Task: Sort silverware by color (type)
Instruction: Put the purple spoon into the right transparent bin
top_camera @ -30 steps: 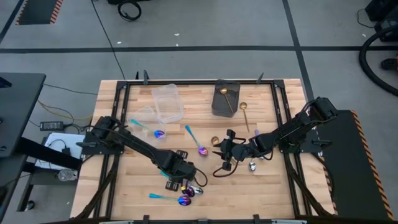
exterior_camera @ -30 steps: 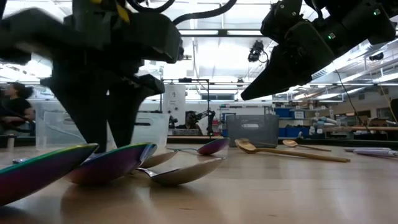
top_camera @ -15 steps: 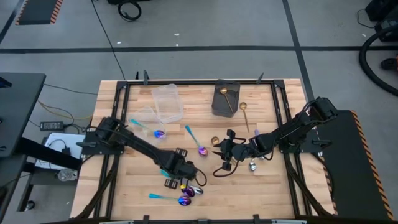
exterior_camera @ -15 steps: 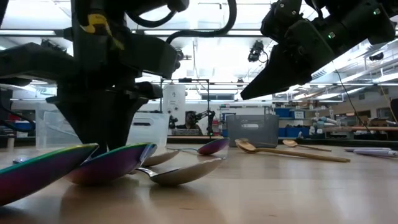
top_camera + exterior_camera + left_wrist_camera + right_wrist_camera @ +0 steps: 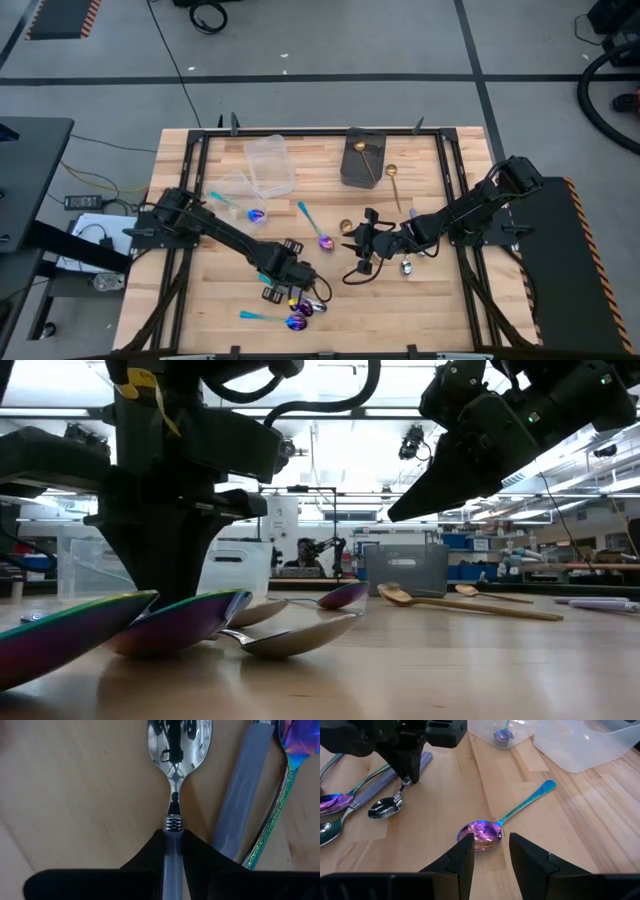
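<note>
My left gripper (image 5: pixel 296 291) stands near the table's front, fingers down, shut on a silver spoon with a lilac handle (image 5: pixel 179 740) that lies flat on the wood. Beside it lie another lilac handle (image 5: pixel 243 790) and iridescent spoons with teal handles (image 5: pixel 297 321). My right gripper (image 5: pixel 491 850) hangs open above the table's middle, over an iridescent spoon (image 5: pixel 480 832) that lies flat; it touches nothing. My left gripper pinches the silver spoon's lilac handle (image 5: pixel 173 851) between its two fingers, right behind the ringed collar at the bowl's neck. The fingers come from above, pointing down, one on each side of the handle. The spoon lies on the table, bowl facing up.
Two clear tubs (image 5: pixel 270 165) stand at the far left, one iridescent spoon (image 5: pixel 257 215) in one of them. A dark grey box (image 5: pixel 362 157) at the far middle holds a gold spoon; another gold spoon (image 5: pixel 393 183) lies beside it. A silver spoon (image 5: pixel 407 266) lies under the right arm.
My left gripper's fingers have come together onto the lilac handle of the silver spoon, in place over the spoons near the front edge. The spoon still lies on the table.
</note>
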Tool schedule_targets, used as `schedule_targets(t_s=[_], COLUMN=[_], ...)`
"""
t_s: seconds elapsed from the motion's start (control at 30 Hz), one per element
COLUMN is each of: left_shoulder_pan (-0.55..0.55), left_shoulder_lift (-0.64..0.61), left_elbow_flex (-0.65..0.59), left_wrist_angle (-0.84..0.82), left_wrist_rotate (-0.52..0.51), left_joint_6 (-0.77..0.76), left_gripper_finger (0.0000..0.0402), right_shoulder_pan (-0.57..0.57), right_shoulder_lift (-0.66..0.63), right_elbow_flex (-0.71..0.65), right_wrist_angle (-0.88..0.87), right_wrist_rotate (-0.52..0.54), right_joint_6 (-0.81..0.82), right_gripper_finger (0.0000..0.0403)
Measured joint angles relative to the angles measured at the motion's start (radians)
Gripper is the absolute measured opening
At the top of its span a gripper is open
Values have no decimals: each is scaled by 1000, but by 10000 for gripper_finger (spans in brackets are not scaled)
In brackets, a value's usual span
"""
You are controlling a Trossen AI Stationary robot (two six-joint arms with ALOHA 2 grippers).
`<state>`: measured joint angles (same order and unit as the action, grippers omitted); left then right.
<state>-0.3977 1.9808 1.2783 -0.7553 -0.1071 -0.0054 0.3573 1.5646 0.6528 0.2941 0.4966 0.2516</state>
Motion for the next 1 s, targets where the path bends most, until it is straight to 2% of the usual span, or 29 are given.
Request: schedule_targets(t_s=[0.27,0.77,1.0], left_shoulder_pan=[13,59,65], left_shoulder_lift=[-97,-269,-302], left_elbow_flex=[-6,-3,-4], left_wrist_angle=[-98,-214,-297], left_wrist_rotate=[-157,-294,-366], left_joint_6=[17,44,43], left_gripper_finger=[50,50,50], right_shoulder_pan=[0,0,4], right_shoulder_lift=[0,0,0], right_elbow_flex=[0,0,0], right_wrist_angle=[-1,-16,-15], right_wrist_rotate=[0,0,56], right_joint_6=[0,0,0], right_gripper_finger=[133,133,133])
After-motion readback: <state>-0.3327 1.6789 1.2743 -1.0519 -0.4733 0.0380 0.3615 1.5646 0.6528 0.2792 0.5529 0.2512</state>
